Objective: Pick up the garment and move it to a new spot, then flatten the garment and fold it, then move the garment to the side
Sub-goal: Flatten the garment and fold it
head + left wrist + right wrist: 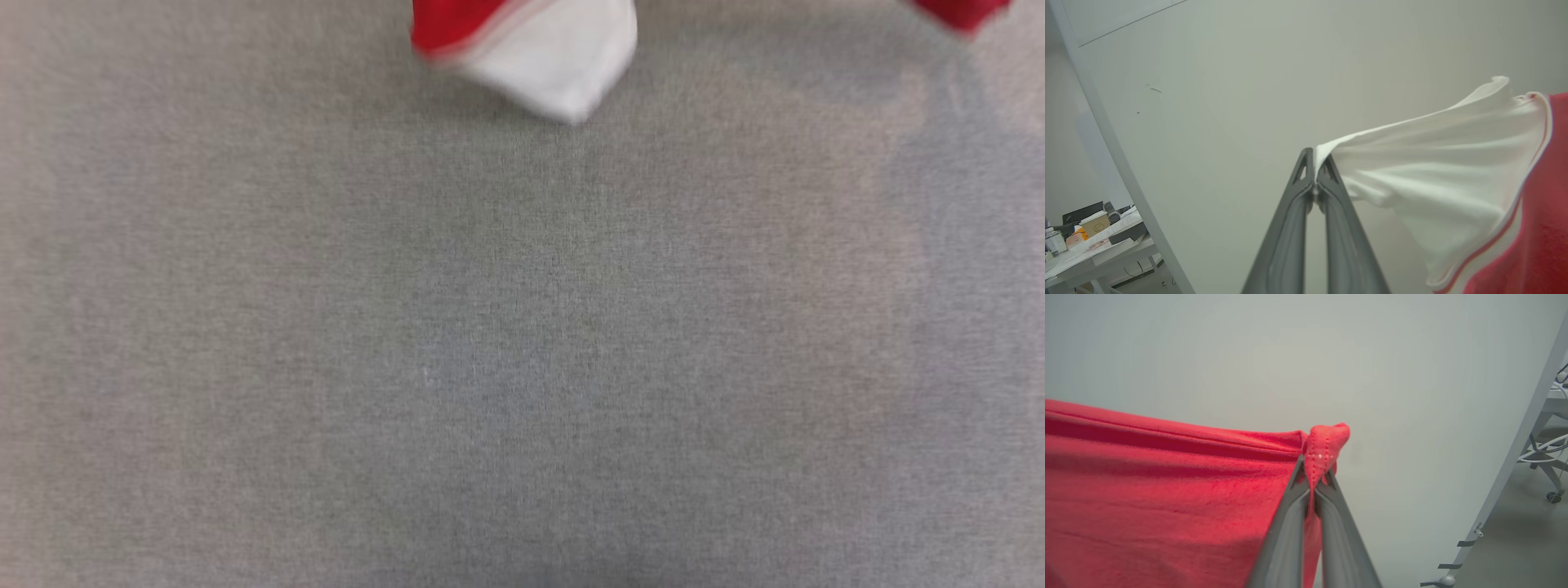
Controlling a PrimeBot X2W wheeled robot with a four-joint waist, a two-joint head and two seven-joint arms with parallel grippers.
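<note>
Your left gripper [1314, 161] is clamped on the garment [1437, 175]. The 2 fingers are pressed together with the white sleeve edge pinched right at the tips. From the pinch the sleeve fans out toward 3 o'clock in the left wrist view, pulled into taut folds. It meets the striped trim and the red body at 4 o'clock. The fingers point up at a plain pale wall [1249, 81]. A cluttered desk [1106, 249] with a small cardboard box sits at 8 o'clock.

Your right gripper [1312, 467] is closed the same way, with a red stitched hem corner nipped between the tips. A small nub of cloth pokes out past them toward 12 o'clock. From that pinch the red cloth [1167, 490] stretches off to 9 o'clock and sags toward 7 o'clock. These fingers also aim up at the wall, and a chair [1541, 455] is at 3 o'clock.

The head view is blurred. The garment [531, 49] sits at 12 o'clock on the top edge, with a white sleeve drooping and red cloth beside it at 11 o'clock. A 2nd red scrap [963, 12] is at 1 o'clock. Grey table [522, 367] lies below it. You cannot tell if the sleeve tip touches the table.
</note>
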